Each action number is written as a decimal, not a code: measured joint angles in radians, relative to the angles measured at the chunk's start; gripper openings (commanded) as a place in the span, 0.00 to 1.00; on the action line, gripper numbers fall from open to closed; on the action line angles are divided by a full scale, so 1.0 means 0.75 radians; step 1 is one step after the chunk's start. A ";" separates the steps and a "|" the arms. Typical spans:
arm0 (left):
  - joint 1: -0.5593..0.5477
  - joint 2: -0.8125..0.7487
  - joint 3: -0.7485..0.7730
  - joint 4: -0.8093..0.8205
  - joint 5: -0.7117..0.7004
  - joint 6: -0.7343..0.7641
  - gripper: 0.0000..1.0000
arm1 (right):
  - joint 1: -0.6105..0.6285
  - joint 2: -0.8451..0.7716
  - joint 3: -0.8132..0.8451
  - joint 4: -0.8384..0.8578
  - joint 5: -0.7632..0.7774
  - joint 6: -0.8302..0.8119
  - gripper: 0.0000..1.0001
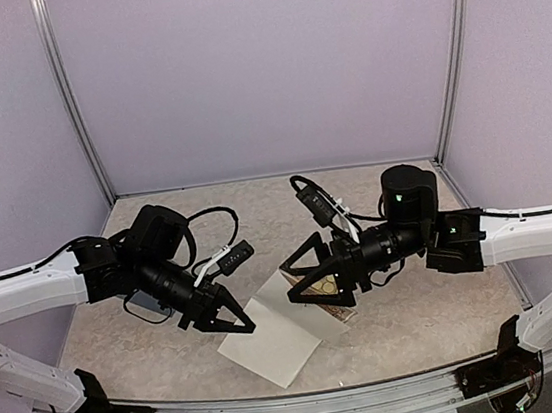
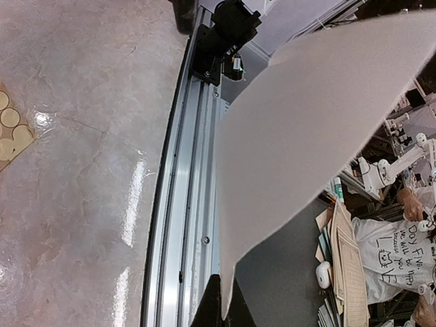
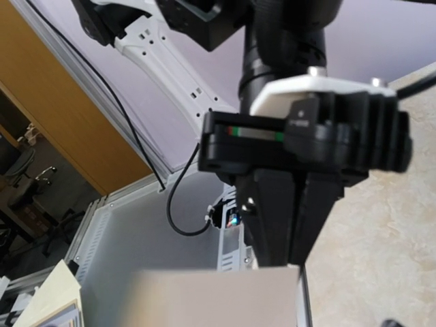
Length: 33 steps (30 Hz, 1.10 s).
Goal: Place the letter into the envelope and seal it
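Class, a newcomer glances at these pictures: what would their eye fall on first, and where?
The two black arms meet nose to nose over the middle of the table. The left claw is shut on the letter, white back showing, near the front edge. Just right of it, the right claw gapes wide open over a tan sticker sheet.

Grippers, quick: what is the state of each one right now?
Left gripper: closed, holding the letter.
Right gripper: open wide, holding nothing.
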State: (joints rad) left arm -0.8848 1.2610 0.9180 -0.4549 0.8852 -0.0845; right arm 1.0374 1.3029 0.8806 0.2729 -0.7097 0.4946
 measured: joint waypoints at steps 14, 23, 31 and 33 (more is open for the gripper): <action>0.010 0.001 0.000 0.006 0.017 -0.016 0.00 | 0.022 0.042 0.024 -0.192 0.124 -0.102 0.32; 0.012 0.002 0.000 0.032 0.038 -0.039 0.14 | 0.047 0.076 0.057 -0.281 0.210 -0.154 0.00; 0.019 0.008 0.000 0.039 0.038 -0.043 0.16 | 0.049 0.076 0.060 -0.298 0.215 -0.171 0.00; 0.021 0.016 0.000 0.043 0.038 -0.046 0.16 | 0.055 0.081 0.073 -0.309 0.215 -0.180 0.00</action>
State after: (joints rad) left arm -0.8688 1.2732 0.9180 -0.4229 0.9134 -0.1188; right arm 1.0790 1.3640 0.9356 0.0414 -0.5488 0.3599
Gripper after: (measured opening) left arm 0.154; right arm 0.004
